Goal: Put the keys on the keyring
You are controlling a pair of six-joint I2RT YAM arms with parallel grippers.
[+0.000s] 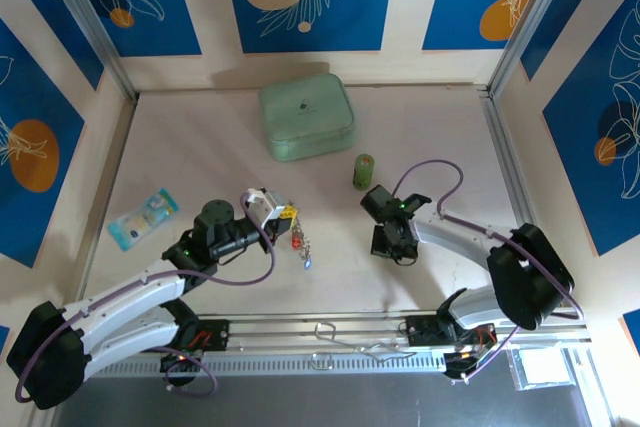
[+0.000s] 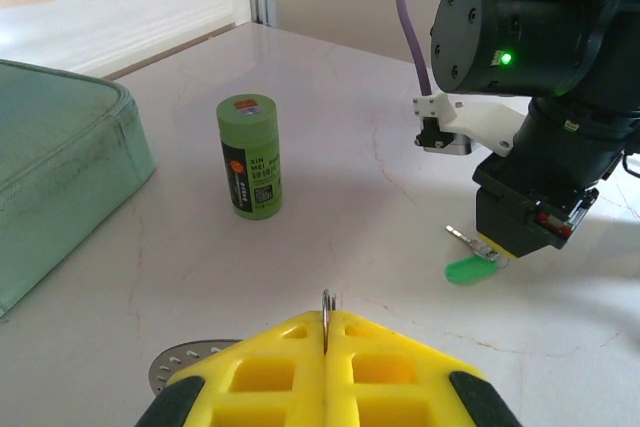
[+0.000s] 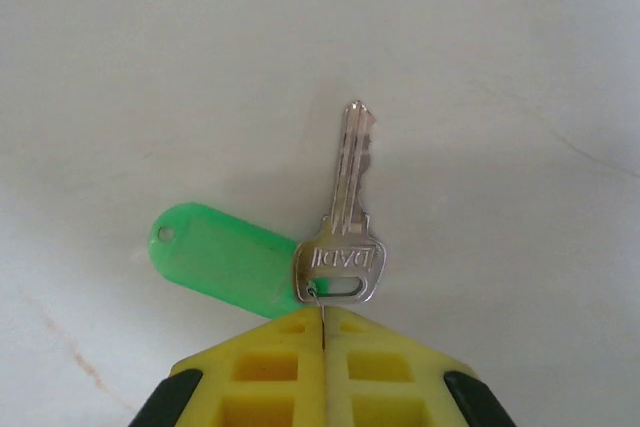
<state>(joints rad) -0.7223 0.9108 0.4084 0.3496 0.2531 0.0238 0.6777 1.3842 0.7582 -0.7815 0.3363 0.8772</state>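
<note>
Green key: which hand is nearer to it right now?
Right. The right hand is shut on the green key at its head, down at the table. The left hand sits well away to its left, pinching the keyring.

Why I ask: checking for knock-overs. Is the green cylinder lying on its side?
No, the green cylinder stands upright on the table, its orange-ringed top facing up.

mint case (image 1: 307, 117), green cylinder (image 1: 363, 170), blue packet (image 1: 143, 217)

top camera looks down on my pale table (image 1: 200, 147); low left-wrist and close right-wrist views share the green-tagged silver key (image 3: 340, 265).
</note>
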